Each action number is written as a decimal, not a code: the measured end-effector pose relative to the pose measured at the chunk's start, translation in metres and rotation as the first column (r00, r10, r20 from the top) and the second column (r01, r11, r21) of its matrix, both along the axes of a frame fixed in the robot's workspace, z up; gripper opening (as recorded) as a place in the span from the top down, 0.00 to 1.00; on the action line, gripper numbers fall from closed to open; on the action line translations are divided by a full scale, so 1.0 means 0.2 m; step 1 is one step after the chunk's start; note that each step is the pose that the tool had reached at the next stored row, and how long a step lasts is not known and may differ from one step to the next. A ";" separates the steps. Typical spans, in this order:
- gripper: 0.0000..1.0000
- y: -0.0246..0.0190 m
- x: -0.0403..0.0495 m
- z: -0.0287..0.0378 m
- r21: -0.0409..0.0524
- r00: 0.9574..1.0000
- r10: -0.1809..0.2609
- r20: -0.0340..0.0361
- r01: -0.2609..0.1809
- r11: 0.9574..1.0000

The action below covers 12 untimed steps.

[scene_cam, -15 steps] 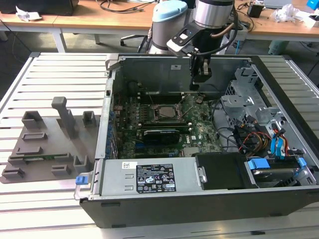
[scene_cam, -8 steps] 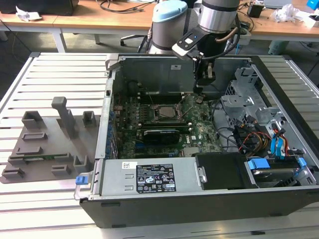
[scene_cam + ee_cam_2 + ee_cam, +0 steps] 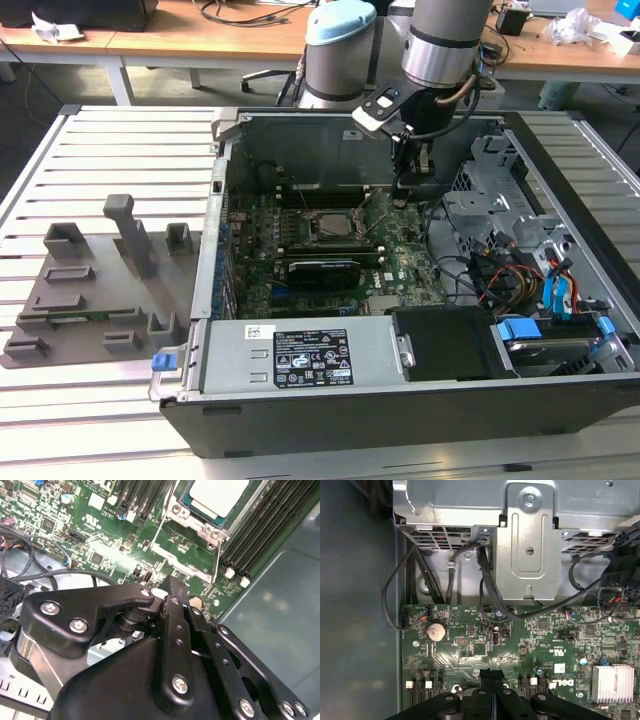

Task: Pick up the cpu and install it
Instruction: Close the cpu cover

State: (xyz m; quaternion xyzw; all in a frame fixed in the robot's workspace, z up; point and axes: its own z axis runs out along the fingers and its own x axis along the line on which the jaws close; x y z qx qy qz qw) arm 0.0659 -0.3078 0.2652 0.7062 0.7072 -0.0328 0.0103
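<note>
Black gripper [image 3: 492, 674], jaws pressed together, empty, above motherboard [image 3: 470, 650], cpu [image 3: 217, 495] in socket [image 3: 212, 530]

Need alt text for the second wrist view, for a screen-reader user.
The silvery cpu sits in its socket on the green motherboard, with the socket's metal bracket swung open next to it. In the foreground the black gripper is shut on nothing, near the socket, with black memory slots running alongside.

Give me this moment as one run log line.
hand: shut, holding nothing | place: above motherboard beside socket | cpu: lying in socket
</note>
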 end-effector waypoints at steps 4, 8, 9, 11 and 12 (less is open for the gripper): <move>0.89 0.000 0.000 -0.046 0.000 1.000 0.008 0.000 -0.008 1.000; 0.89 0.000 -0.015 -0.056 0.000 1.000 0.009 0.000 -0.009 1.000; 0.89 0.000 -0.022 -0.056 0.000 1.000 0.009 0.000 -0.009 1.000; 0.89 0.000 -0.030 -0.056 0.000 1.000 0.009 0.000 -0.009 1.000; 0.89 0.000 -0.031 -0.056 0.000 1.000 0.009 0.000 -0.009 1.000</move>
